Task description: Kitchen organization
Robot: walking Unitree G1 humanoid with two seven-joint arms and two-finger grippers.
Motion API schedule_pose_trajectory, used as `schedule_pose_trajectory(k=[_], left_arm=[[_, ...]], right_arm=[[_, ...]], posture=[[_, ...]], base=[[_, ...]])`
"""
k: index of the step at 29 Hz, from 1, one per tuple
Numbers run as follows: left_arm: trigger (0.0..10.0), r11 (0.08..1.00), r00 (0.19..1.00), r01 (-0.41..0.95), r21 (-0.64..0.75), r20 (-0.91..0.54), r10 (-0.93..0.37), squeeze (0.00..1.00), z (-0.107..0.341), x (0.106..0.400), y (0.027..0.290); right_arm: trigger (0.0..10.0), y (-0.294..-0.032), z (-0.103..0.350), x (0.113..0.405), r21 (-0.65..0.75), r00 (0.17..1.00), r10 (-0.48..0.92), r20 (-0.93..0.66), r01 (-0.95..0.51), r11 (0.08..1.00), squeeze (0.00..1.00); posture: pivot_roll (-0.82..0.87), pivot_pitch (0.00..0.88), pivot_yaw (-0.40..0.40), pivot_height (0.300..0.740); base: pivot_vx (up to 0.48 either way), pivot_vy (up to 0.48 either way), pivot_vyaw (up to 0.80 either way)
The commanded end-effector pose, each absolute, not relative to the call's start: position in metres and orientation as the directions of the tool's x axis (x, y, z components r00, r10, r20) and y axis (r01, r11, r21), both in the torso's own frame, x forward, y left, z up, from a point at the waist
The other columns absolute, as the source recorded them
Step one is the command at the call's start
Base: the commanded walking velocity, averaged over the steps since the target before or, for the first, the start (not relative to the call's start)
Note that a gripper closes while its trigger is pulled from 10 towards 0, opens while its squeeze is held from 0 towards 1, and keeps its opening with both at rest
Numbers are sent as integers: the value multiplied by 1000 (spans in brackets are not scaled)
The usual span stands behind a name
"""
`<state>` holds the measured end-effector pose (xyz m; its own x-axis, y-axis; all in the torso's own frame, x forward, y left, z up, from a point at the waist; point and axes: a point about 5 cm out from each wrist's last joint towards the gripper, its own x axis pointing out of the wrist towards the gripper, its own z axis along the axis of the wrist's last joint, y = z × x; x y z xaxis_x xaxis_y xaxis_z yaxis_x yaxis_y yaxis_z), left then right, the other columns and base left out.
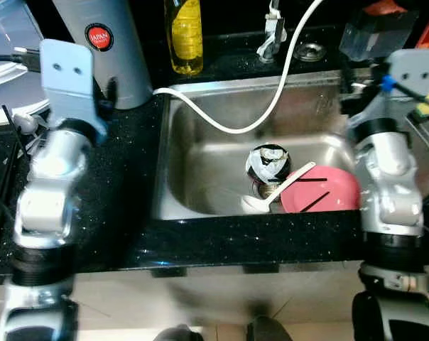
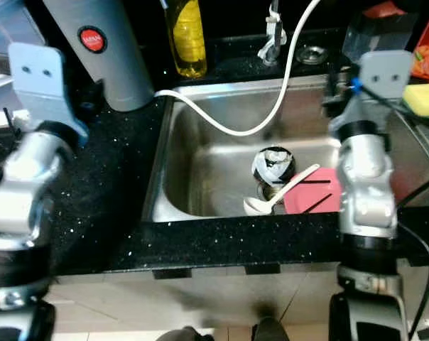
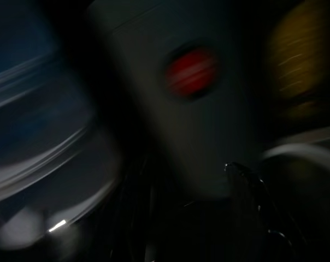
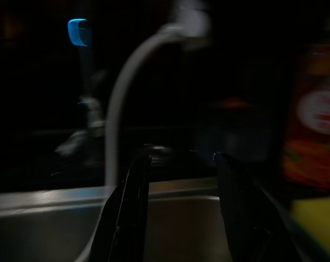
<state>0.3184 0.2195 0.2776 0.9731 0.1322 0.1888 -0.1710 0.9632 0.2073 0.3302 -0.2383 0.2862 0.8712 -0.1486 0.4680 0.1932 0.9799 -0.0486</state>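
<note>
A steel sink [image 1: 200, 170] lies in front of me. At its bottom stands a black-and-white patterned bowl [image 1: 269, 163], with a white ladle [image 1: 278, 193] leaning beside it. A pink plate [image 1: 321, 193] with black chopsticks across it lies to the right. My right gripper [image 4: 182, 159] hangs open over the sink's right back corner, nothing between its fingers [image 4: 127, 218], facing the white hose. My left arm [image 1: 65, 78] is raised over the left counter, its gripper close to the grey cylinder [image 3: 170, 103]. The left wrist view is dark and blurred.
A white hose [image 1: 271, 106] loops from the faucet [image 1: 273, 32] into the sink. A grey cylinder with a red label [image 1: 108, 42] and a yellow soap bottle [image 1: 187, 35] stand behind it. Plates [image 1: 8, 78] lie at the far left and a yellow sponge [image 2: 424, 98] at the right.
</note>
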Motion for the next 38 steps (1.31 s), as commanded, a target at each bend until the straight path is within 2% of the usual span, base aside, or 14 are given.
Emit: schedule_pose_trajectory(k=[1,4,6,8,11,14,18,22,27,38], left_arm=[[10000,956,969,-219,197,161,189,0,279,318,233],[10000,951,953,-302,71,58,298,0,279,322,269],[10000,913,916,-398,94,-14,401,0,268,322,293],[10000,902,904,-415,118,-56,423,0,259,323,302],[10000,916,906,-394,73,-139,400,0,248,324,305],[10000,909,895,-404,101,-164,416,0,243,322,309],[10000,912,882,-410,3,-254,398,0,229,318,312],[10000,909,877,-415,31,-252,409,0,226,314,315],[10000,868,825,-495,49,-286,487,0,216,302,330],[10000,873,810,-487,-19,-384,443,0,191,299,332]], right_arm=[[10000,-238,287,332,-24,874,-153,460,185,982,0],[10000,-233,291,333,-15,867,-141,478,168,986,0],[10000,-226,292,335,-15,864,-122,488,148,989,0],[10000,-222,294,336,-15,862,-111,495,136,991,0],[10000,-221,296,337,-17,859,-103,501,129,991,0],[10000,-221,297,337,-17,857,-99,506,125,992,0],[10000,-221,298,339,-14,857,-102,506,126,992,0],[10000,-220,297,340,-14,858,-97,505,120,993,0],[10000,-215,296,342,-10,861,-87,501,106,994,0],[10000,-216,300,341,-12,853,-83,515,104,994,0]], posture=[[-75,98,116,740],[-65,97,119,740],[-65,99,123,740],[-61,102,123,740],[-58,106,125,740],[-56,110,129,740],[-43,111,126,740],[-37,110,123,740],[-28,108,118,740],[-40,117,112,740]], base=[[0,0,0],[0,0,0],[0,0,0],[0,0,0],[0,0,0],[0,0,0],[0,0,0],[0,0,0],[0,0,0],[0,0,0]])
